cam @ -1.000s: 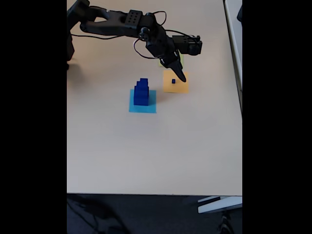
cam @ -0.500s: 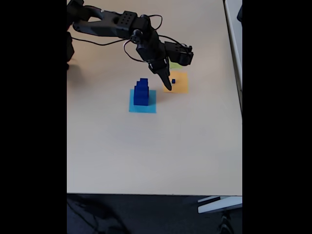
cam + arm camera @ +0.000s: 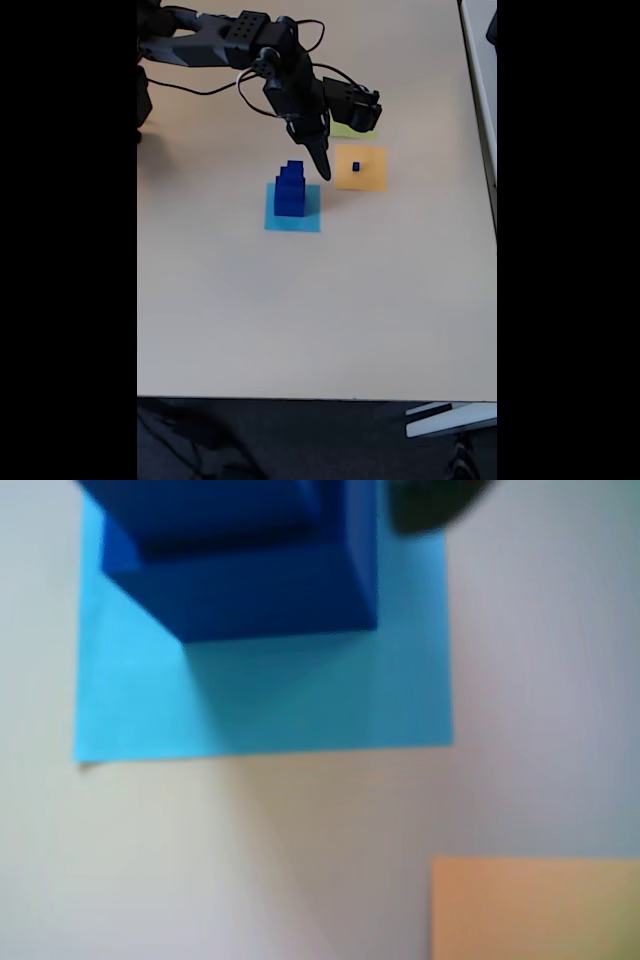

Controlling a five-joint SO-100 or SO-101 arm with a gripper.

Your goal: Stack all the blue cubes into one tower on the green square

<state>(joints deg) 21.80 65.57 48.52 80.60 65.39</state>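
Observation:
A stepped tower of dark blue cubes [image 3: 290, 189] stands on the flat light blue square [image 3: 296, 215]. My gripper [image 3: 322, 173] hangs just right of the tower's top; its fingers taper to one point in view but are part open, holding nothing. A tiny blue cube [image 3: 355, 166] sits alone on the orange square [image 3: 366, 176]. The green square [image 3: 350, 131] peeks out behind the arm. In the wrist view the tower's lower cubes [image 3: 260, 590] loom close over the light blue square [image 3: 300, 705], and a dark fingertip [image 3: 435, 505] shows at the top edge.
The arm's base and cables [image 3: 200, 60] occupy the table's top left. The beige table [image 3: 320, 310] stretches wide toward the front edge. A corner of the orange square [image 3: 535, 910] appears at the wrist view's lower right.
The gripper swung left from over the orange square to beside the tower on the light blue square. The tiny cube stayed on the orange square.

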